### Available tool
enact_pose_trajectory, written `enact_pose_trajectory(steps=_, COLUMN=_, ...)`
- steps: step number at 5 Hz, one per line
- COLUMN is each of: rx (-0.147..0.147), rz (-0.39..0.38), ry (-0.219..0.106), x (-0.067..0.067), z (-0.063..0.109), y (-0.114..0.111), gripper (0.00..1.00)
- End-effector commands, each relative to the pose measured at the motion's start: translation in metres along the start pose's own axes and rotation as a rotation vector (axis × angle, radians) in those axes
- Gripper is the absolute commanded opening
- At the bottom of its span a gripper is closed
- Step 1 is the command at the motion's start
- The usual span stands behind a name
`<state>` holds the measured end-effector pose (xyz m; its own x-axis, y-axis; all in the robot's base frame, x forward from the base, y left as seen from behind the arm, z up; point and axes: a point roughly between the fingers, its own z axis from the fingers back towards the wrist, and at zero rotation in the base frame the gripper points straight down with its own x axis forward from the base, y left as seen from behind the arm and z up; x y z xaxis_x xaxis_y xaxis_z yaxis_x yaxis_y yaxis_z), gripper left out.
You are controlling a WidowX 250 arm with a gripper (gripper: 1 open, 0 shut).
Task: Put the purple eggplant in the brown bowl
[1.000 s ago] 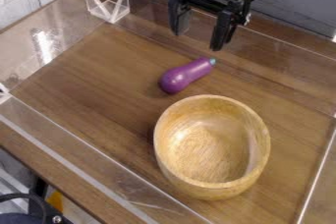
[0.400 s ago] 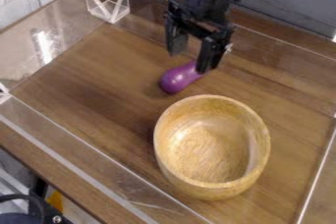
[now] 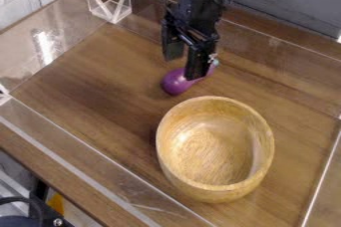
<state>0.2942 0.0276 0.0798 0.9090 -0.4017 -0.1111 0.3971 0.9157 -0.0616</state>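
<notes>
The purple eggplant (image 3: 174, 82) lies on the wooden table just beyond the far rim of the brown bowl (image 3: 214, 147). Only its rounded left end and the tip of its stem end show; the rest is hidden behind the gripper. My black gripper (image 3: 188, 60) hangs straight down over the eggplant with its jaws open, one finger (image 3: 170, 44) to the left and one finger (image 3: 200, 66) in front of the eggplant's right part. Whether the fingertips touch the eggplant cannot be made out. The bowl is upright and holds nothing.
Clear acrylic walls (image 3: 80, 156) fence the table on the near and left sides. A small clear plastic stand (image 3: 110, 2) sits at the back left corner. Bare wood (image 3: 94, 82) lies to the left of the eggplant.
The gripper has come down and to the left from the back of the table until it stands over the eggplant, covering its middle. The eggplant and bowl have not moved.
</notes>
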Motion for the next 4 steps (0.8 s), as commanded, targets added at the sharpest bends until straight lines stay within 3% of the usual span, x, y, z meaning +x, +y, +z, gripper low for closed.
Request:
enact_pose_trajectory(steps=1, rx=0.015, rz=-0.026, ry=-0.052, x=0.0016, z=0.0051, y=0.0060, gripper=1.00)
enact_pose_trajectory(steps=4, rx=0.035, rz=-0.079, ry=-0.127, x=0.0076, z=-0.0018, y=0.0110, gripper=1.00)
